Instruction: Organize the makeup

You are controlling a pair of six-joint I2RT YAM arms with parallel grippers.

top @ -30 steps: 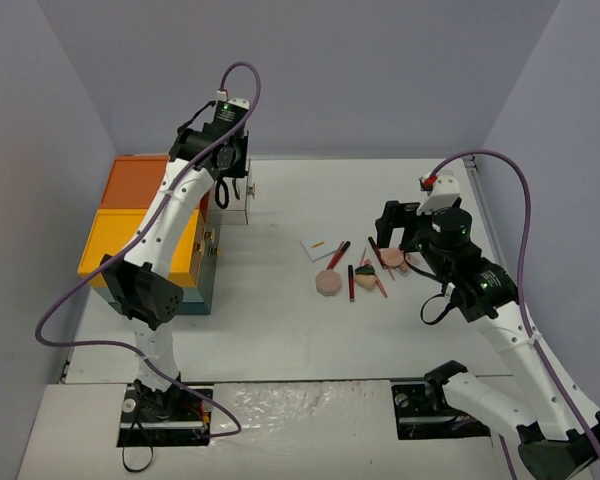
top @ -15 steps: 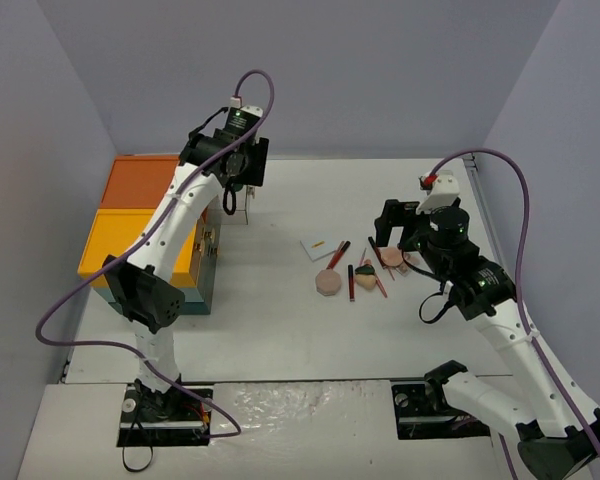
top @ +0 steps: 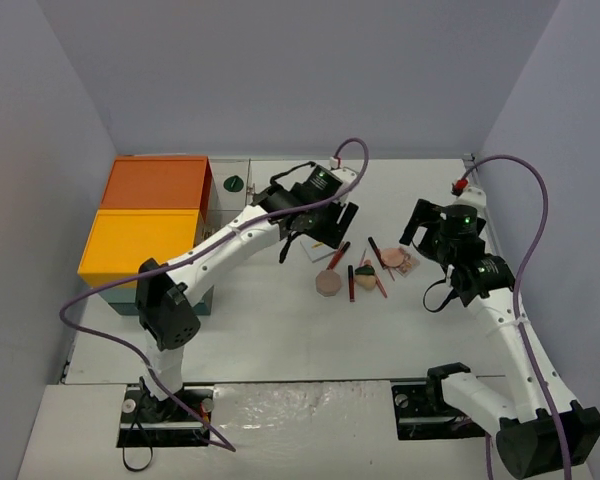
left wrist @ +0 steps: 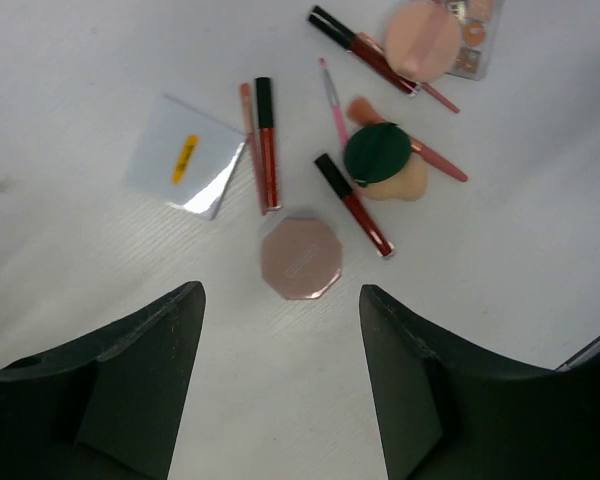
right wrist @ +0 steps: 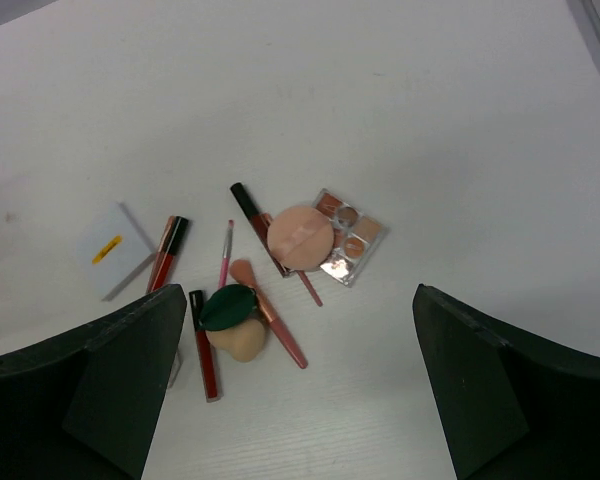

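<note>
Many makeup items (left wrist: pixel 377 152) clustered on table (left wrist: pixel 510 270)

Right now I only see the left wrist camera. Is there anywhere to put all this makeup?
Observer: Yes. A teal box with orange and yellow lids stands at the left edge of the table, apart from the makeup.
Operator: Is anything over there already?
Observer: A small dark green round thing lies right beside the orange lid.
Operator: What's the other arm doing?
Observer: The right pincer hangs open and empty above the table, right of the pile.
</note>
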